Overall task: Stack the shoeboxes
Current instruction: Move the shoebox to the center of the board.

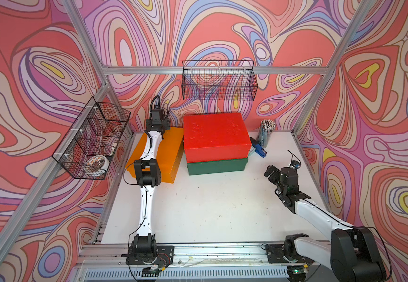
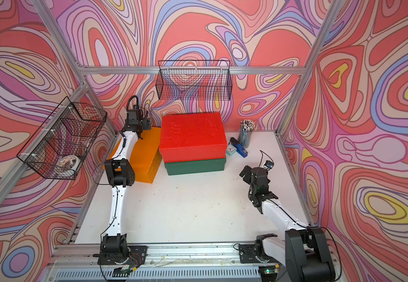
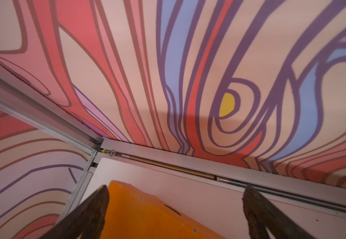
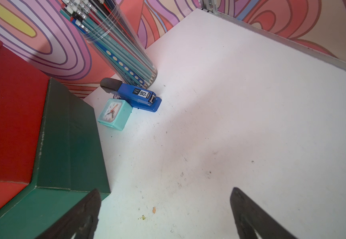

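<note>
Left arm (image 1: 146,207): stretched far over orange shoebox (image 1: 171,153) toward rear-left corner. Left gripper (image 3: 176,192): jaws wide apart, empty, box corner below.
Right arm (image 1: 312,212): folded, low over table (image 1: 222,207). Right gripper (image 4: 165,191): jaws apart, empty.
Red shoebox (image 1: 216,133): rough lid, atop dark green shoebox (image 1: 216,166), rear centre. Orange just beside, on table.

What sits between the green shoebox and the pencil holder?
A teal clock and a blue stapler, side by side on the table; clearest in the right wrist view.
</note>
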